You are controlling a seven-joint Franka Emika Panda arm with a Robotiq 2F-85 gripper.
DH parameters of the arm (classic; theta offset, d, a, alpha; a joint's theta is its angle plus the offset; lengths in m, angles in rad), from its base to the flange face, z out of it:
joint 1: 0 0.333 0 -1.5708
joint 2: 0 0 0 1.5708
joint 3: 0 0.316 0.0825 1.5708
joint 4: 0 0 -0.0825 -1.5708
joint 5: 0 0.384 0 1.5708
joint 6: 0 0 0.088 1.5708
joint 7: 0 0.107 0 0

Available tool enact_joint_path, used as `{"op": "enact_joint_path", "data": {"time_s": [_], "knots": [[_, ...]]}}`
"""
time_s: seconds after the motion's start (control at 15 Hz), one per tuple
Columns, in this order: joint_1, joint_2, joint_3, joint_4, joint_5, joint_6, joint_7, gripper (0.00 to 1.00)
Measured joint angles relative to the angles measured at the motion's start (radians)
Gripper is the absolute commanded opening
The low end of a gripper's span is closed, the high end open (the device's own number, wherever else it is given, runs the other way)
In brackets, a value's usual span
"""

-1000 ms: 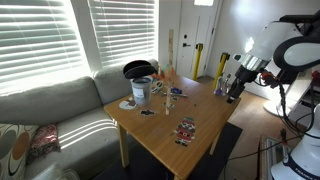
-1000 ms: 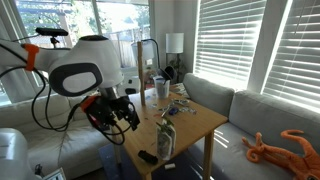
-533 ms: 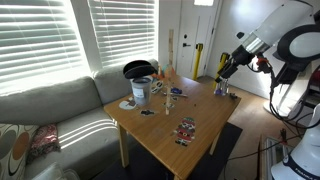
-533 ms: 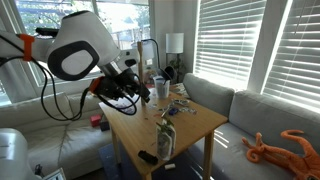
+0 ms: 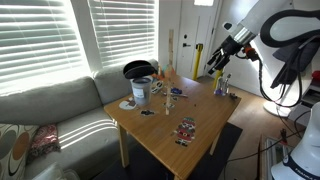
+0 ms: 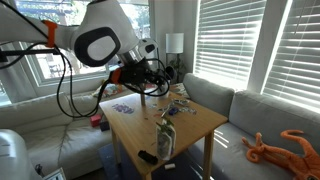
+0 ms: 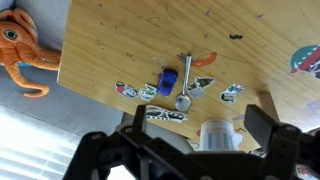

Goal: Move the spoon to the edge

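Pincer (image 7: pixel 190 150) spread wide, black fingers (image 7: pixel 100 152) far apart, gripping nothing, touching nothing, hanging above table. Beyond it: straight rim (image 7: pixel 100 90) of light-brown wooden tabletop. Just past rim: silver metal spoon (image 7: pixel 185 82) flat on wood, small blue toy car (image 7: pixel 168 80) just beside. Farther, off table corner: orange plush octopus (image 7: pixel 20 45).

A grey sofa (image 5: pixel 62 108) sits below white window blinds (image 5: pixel 40 40), with a patterned cushion (image 5: pixel 30 142) at one end. A white can (image 5: pixel 141 91) stands under a black bowl (image 5: pixel 138 69). In an exterior view a glass bottle (image 6: pixel 166 138) stands upright, well apart from an orange octopus toy (image 6: pixel 278 148). In the wrist view a small blue toy car (image 7: pixel 168 80) lies among flat stickers (image 7: pixel 165 115).
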Motion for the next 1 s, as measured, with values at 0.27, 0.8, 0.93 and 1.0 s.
{"op": "enact_joint_path", "data": {"time_s": [0.27,0.8,0.93,1.0], "knots": [[0.000,-0.002,0.006,-0.005,0.000,0.001,0.003,1.00],[0.003,0.122,0.021,0.112,0.072,-0.036,0.183,1.00],[0.000,0.200,0.038,0.193,0.073,-0.068,0.224,1.00],[-0.003,0.242,0.049,0.235,0.072,-0.095,0.238,1.00]]}}
